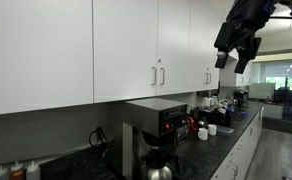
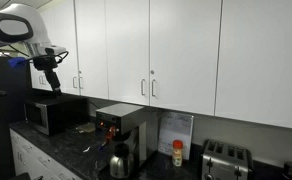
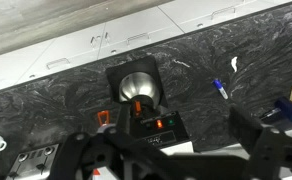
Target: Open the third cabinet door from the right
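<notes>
Black gripper (image 3: 171, 152) fills the bottom of the wrist view, jaws spread wide, nothing between them. Under it is the dark marbled table (image 3: 46, 100). The coffee machine (image 3: 138, 90) is seen from above and a blue pen (image 3: 219, 88) lies off to one side.

In both exterior views the gripper hangs in the air in front of the white upper cabinets (image 1: 46, 50), touching no door. In an exterior view it sits above the microwave (image 2: 51, 112).

Counting from that picture's right edge, the third cabinet door (image 2: 128, 50) is shut. Its handle (image 2: 143, 88) is low by the seam, straight above the coffee machine. The gripper is well apart from it, toward the picture's left. Cannot tell if more doors lie beyond the frame. A toaster (image 2: 224, 158) stands further along the table.
</notes>
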{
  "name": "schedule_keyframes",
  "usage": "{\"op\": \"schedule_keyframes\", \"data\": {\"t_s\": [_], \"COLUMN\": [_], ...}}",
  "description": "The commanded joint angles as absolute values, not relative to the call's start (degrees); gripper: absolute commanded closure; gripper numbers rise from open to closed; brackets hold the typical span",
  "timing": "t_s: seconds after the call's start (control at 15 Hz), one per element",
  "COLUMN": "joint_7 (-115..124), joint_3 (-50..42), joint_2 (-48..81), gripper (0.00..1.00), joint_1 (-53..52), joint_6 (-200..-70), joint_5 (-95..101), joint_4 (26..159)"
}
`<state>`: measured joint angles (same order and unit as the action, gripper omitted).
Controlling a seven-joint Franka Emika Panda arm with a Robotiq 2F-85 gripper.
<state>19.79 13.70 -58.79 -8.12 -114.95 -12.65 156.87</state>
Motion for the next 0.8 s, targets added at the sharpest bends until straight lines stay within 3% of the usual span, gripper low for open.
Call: {"op": "schedule_keyframes", "data": {"t_s": [0.0, 0.73], "joint_7": [19.5, 17.8], "joint_3": [13.9, 11.8], "joint_2": [-58.8, -55.5], "gripper": [0.0, 0.0], "joint_1": [-7.7, -5.6], "joint_6": [-114.7, -119.0], "joint_5": [-12.9, -12.5], "joint_4": [156.7, 158.6]}}
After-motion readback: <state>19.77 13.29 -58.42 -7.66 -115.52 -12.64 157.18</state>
